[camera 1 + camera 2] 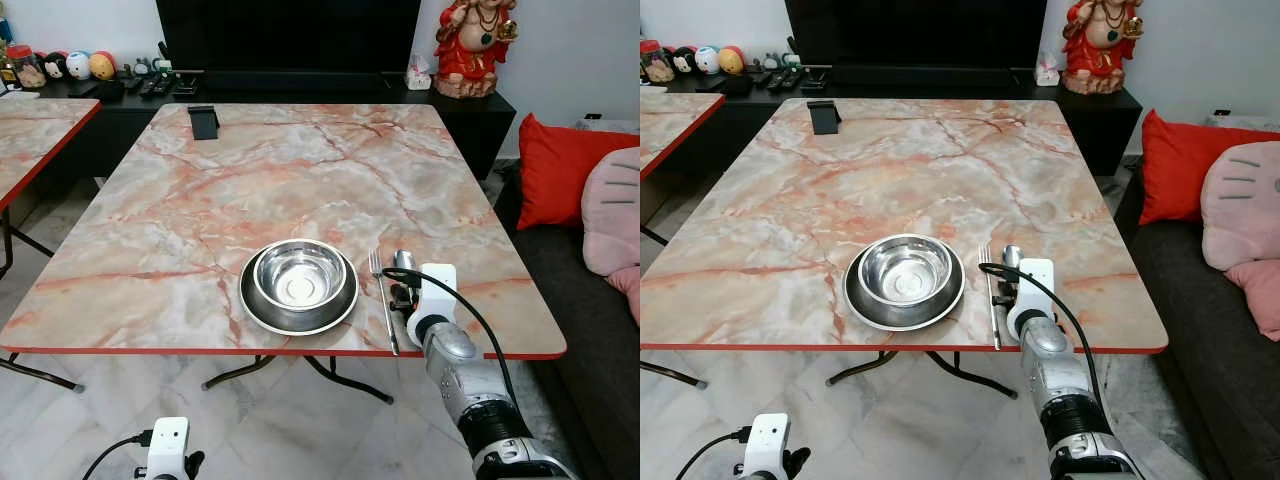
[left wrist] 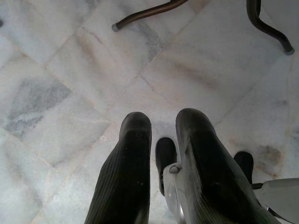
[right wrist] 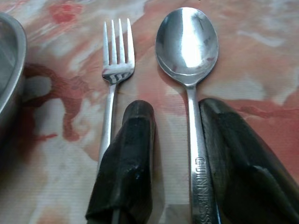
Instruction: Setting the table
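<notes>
on the marble-patterned table (image 1: 300,170) a steel bowl (image 1: 299,275) sat inside a dark plate (image 1: 270,312) near the front edge. just to the right of the plate lay a fork (image 3: 114,79) and, beside it, a spoon (image 3: 188,42), both with their heads pointing away from the robot and their handles running toward the table's edge. the right gripper (image 3: 175,135) rested low over the spoon's handle, its two black fingers (image 3: 128,154) parted with one on either side of the handle; from this angle it was hard to say whether they touched the metal, and they did not look closed on it. the fork lay just outside the nearer finger. the left gripper (image 2: 161,140) hung below the table over the pale tiled floor (image 2: 70,70), its fingers slightly apart and holding nothing. a small black stand (image 1: 204,121) stood at the table's far left corner.
</notes>
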### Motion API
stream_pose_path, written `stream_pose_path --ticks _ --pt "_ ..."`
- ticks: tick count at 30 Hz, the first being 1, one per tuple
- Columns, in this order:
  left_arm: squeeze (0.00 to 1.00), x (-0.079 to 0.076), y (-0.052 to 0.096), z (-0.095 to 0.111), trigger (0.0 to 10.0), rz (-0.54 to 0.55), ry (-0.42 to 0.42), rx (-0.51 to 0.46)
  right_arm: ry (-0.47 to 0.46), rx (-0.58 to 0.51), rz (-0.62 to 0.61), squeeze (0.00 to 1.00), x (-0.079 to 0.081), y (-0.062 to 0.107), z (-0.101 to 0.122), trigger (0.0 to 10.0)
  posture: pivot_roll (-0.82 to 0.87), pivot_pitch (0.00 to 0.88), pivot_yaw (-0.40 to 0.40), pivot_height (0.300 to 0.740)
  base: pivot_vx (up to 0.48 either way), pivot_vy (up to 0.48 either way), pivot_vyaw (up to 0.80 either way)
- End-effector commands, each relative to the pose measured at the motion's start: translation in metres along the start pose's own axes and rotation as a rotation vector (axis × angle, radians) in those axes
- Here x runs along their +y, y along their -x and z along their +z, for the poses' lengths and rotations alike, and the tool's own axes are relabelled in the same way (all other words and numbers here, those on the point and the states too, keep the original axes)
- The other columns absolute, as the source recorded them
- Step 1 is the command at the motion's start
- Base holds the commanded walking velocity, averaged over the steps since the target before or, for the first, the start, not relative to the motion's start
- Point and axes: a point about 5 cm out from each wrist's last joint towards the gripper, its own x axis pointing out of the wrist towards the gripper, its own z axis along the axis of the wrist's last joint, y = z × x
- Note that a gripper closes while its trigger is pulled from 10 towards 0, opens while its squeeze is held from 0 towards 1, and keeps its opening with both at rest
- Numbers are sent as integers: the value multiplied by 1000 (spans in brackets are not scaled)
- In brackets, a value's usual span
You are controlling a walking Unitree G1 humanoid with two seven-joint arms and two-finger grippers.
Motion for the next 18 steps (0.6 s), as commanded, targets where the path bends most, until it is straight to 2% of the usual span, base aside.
stream_pose_path --ticks 1,5,6,18 --pt "0 2 1 -2 10000 10 10 5 3 22 -7 631 -1 -1 -2 10000 32 0 -7 740 0 0 0" --pt "0 2 1 -2 10000 11 10 6 19 7 -39 557 -4 -1 1 10000 32 0 -7 740 0 0 0" --pt "0 2 1 -2 10000 10 9 6 24 5 -40 0 -5 -1 2 10000 33 0 -6 740 0 0 0" --pt "0 1 0 0 10000 6 7 -1 45 -1 -60 0 -6 -1 3 10000 32 0 -5 740 0 0 0"
